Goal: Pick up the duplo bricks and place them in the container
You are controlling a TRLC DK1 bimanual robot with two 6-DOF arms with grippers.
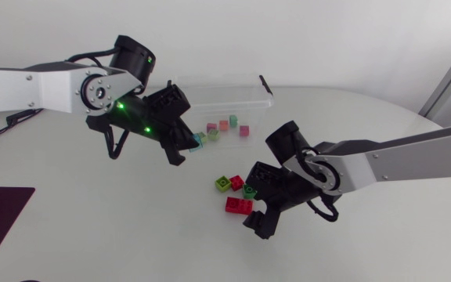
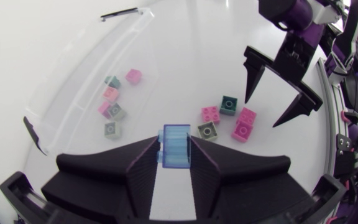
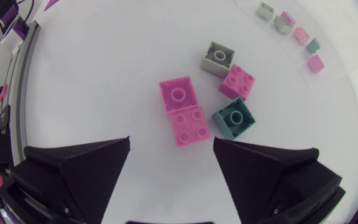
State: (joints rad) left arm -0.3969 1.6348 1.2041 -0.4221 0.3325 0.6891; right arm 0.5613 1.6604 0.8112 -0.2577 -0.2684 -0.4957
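Bricks [image 3: 179,96] lie just ahead of your right gripper [image 3: 171,142], fingers spread; your left gripper [image 2: 174,152] pinches a blue brick [image 2: 174,142] (translucent) near the container [image 1: 225,81], holding others, at the tabletop's far edge.

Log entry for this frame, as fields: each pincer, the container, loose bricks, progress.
left pincer: shut on a light blue duplo brick, held at the container's edge
right pincer: open, above the loose bricks, touching none
container: clear plastic, several small bricks inside
loose bricks: five clustered on the table, three red, two green
progress: partly done; one brick in hand, five not yet picked up
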